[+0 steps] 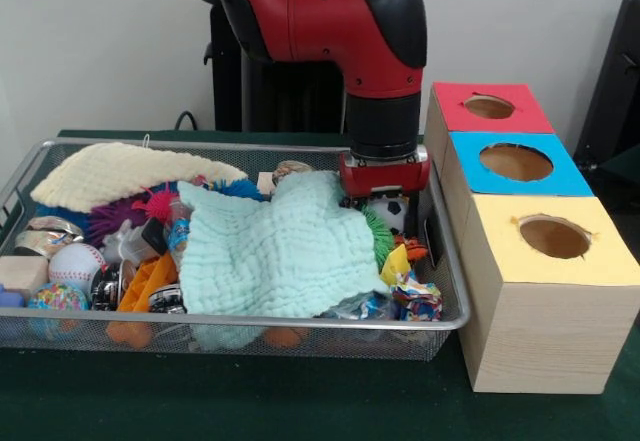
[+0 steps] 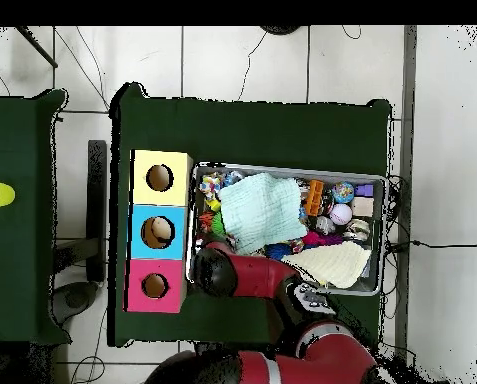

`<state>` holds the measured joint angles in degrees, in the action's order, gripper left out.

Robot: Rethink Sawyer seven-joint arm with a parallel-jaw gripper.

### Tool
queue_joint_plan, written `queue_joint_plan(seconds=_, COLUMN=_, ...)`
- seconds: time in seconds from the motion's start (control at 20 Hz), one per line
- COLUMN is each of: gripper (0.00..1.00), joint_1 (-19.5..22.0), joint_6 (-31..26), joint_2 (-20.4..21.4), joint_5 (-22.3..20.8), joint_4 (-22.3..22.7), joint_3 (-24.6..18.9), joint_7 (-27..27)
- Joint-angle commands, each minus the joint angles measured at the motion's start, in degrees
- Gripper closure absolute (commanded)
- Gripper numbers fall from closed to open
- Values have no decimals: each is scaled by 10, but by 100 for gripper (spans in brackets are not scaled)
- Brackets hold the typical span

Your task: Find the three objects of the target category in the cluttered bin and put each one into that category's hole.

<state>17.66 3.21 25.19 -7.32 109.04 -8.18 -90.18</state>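
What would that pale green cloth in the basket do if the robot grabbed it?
The pale green cloth would probably sag limply: it lies rumpled, draped over the toys. Its thin quilted weave suggests it's light. Lifting it might drag small toys along, since its edges rest on them.

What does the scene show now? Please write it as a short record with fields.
bin: wire mesh basket full of toys and cloths
cloths: mint cloth in the middle, cream cloth at the back
end effector: end effector lowered into the bin's end nearest the boxes, tips hidden
near end effector: black and white ball
other balls: baseball
boxes: red hole, blue hole, yellow hole, in one row beside the bin
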Motion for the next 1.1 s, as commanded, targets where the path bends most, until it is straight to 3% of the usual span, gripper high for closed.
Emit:
queue_joint_plan(seconds=0.05, gripper=0, joint_1=58, joint_6=41, joint_2=-51, joint_5=-35, joint_4=-18, joint_3=-96, joint_7=-88)
queue_joint_plan(seconds=0.2, gripper=0, joint_1=86, joint_6=50, joint_2=-28, joint_5=-41, joint_4=6, joint_3=-137, joint_7=-103)
queue_joint_plan(seconds=0.5, gripper=0, joint_1=127, joint_6=90, joint_2=-40, joint_5=-46, joint_4=24, joint_3=-193, joint_7=-132)
queue_joint_plan(seconds=0.85, gripper=0, joint_1=120, joint_6=161, joint_2=-12, joint_5=-42, joint_4=45, joint_3=-191, joint_7=-154)
queue_joint_plan(seconds=1.1, gripper=0, joint_1=145, joint_6=194, joint_2=-6, joint_5=-53, joint_4=55, joint_3=-223, joint_7=-159)
